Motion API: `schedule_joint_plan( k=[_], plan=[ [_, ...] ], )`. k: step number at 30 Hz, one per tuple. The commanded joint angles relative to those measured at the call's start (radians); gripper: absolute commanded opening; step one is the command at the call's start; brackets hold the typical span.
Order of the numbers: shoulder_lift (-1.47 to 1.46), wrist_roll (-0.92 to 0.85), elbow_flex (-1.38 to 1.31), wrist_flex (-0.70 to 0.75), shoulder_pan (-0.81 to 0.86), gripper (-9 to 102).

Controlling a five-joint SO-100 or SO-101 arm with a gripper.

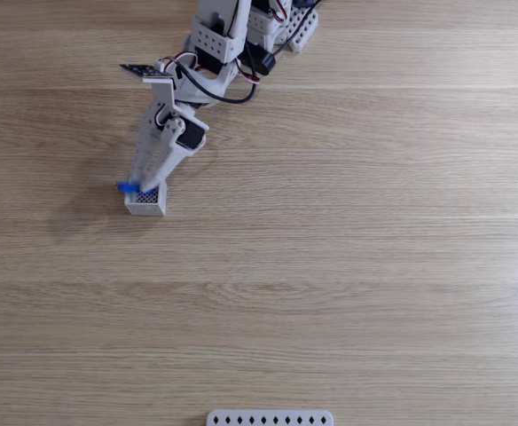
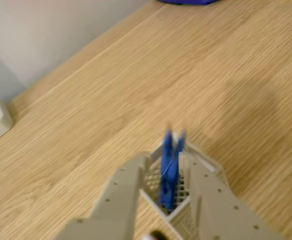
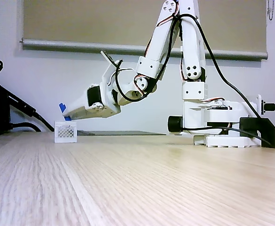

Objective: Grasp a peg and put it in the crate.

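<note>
Pale wood-grain worktop (image 1: 348,266) stretches out bare around the small white crate (image 1: 145,202), which sits toward the left side in the top-down fixed view, well away from the perforated strip (image 1: 270,418) at the near edge. From where I stand the end effector (image 2: 170,172) is narrowed around the blue peg (image 2: 170,167), holding it upright with its lower end already down inside the crate. My worry is that the peg looks about as long as the crate is wide, so if let go while standing it could tip over the rim, or the fingers (image 2: 123,192) could nudge the light crate.
</note>
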Motion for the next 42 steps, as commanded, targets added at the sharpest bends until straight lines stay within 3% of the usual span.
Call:
schedule_joint_plan(
  k=[1,5,10,15,21,32,37,42],
  plan=[
    [0.015,-0.002,-0.061,-0.031,-0.011,17],
    [0.015,-0.002,-0.058,-0.029,-0.009,17],
    [0.051,0.014,-0.017,-0.029,-0.011,-4],
    [0.195,0.051,0.044,0.067,-0.011,-1],
    [0.482,0.413,0.049,0.431,-0.035,-1],
    [1.023,1.270,0.063,1.118,-0.364,-1],
    [1.275,1.465,0.064,1.404,-0.502,-1],
    [1.474,1.474,0.074,1.661,-0.597,-1]
  ],
)
